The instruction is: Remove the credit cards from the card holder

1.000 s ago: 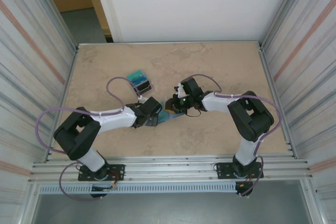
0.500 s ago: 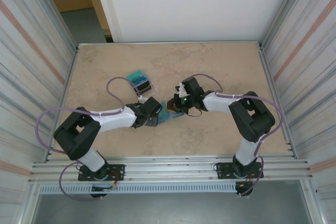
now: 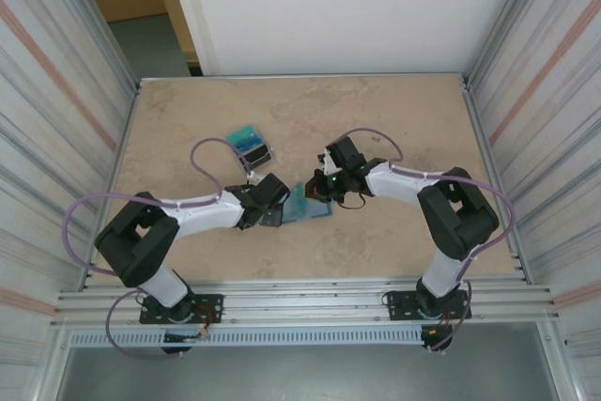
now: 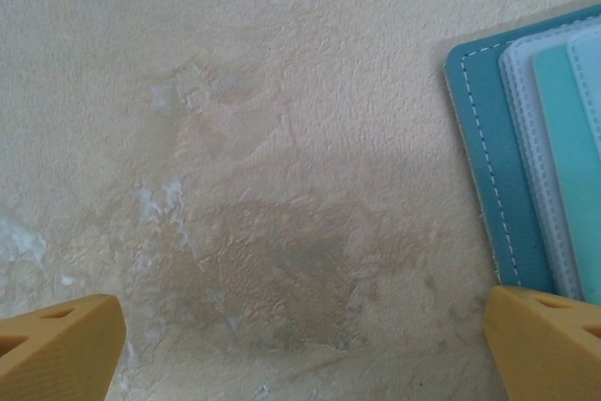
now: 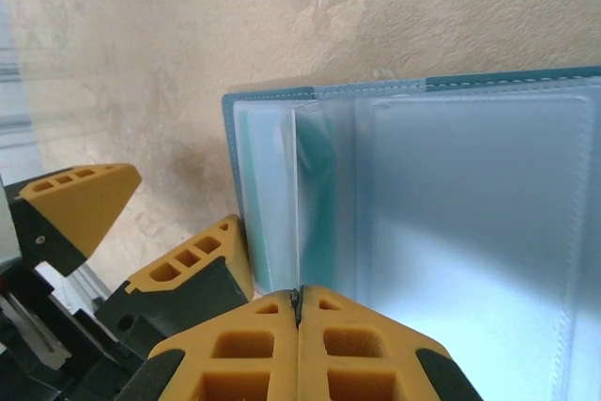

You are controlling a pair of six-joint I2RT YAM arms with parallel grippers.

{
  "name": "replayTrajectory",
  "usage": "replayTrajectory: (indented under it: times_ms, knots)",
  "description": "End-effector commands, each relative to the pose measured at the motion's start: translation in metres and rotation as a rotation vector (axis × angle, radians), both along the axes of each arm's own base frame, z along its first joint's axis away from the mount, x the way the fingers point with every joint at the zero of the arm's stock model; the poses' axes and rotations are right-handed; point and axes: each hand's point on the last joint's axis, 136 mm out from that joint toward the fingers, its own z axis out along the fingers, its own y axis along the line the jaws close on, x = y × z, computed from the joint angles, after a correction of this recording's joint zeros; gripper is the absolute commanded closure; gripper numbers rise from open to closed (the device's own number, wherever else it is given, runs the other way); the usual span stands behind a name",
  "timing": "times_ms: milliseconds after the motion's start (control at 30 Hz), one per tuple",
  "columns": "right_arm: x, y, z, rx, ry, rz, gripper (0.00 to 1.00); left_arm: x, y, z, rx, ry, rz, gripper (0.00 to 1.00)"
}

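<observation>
1. The holder (image 5: 441, 232) lies open and flat on the bench (image 3: 394, 119), about mid-bench between the two claws, clear pockets up. A teal card (image 5: 319, 185) sits in the end pocket nearest the left arm.
2. The right claw (image 5: 299, 321) is at the holder's near edge, its jaws pressed fully together. A thin sheet (image 5: 298, 204), seen edge-on, runs straight into the seam between them — card or clear flap, I cannot tell.
3. The card's long axis points at this claw, so I judge the pull should run straight back along it.
4. The left claw (image 4: 300, 345) is spread wide and grips nothing, just beside the holder's end. One finger (image 4: 549, 340) is at its corner — touching or not is unclear.
5. Farther out, a teal-and-dark pile (image 3: 249, 145) lies well apart.
</observation>
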Motion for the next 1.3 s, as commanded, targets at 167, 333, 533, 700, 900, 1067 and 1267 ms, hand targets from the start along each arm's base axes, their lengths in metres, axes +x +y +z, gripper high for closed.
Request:
replayTrajectory:
  times_ms: [167,333,533,700,900,1067,1267]
  knots:
    - [0.008,-0.012,0.028,-0.044,-0.097,0.012,0.99,-0.001,-0.005,0.032,-0.064,-0.047,0.015,0.01]
    - [0.01,-0.017,0.041,-0.047,-0.134,0.009,1.0,0.003,-0.007,0.055,-0.103,-0.092,0.019,0.01]
    - [0.012,-0.022,0.064,-0.014,-0.186,0.004,1.0,0.009,-0.012,0.088,-0.233,-0.157,0.032,0.01]
    - [0.014,-0.018,0.094,0.106,-0.229,-0.004,1.0,0.016,-0.025,0.126,-0.502,-0.226,0.018,0.02]
    - [0.019,-0.01,0.133,0.289,-0.251,-0.009,1.0,0.026,-0.031,0.168,-0.775,-0.292,0.001,0.09]
    - [0.019,0.003,0.16,0.437,-0.253,0.009,1.0,0.027,-0.044,0.19,-0.861,-0.311,-0.052,0.14]
    - [0.018,0.013,0.186,0.563,-0.258,0.023,1.0,0.029,-0.061,0.21,-1.038,-0.314,-0.112,0.2]
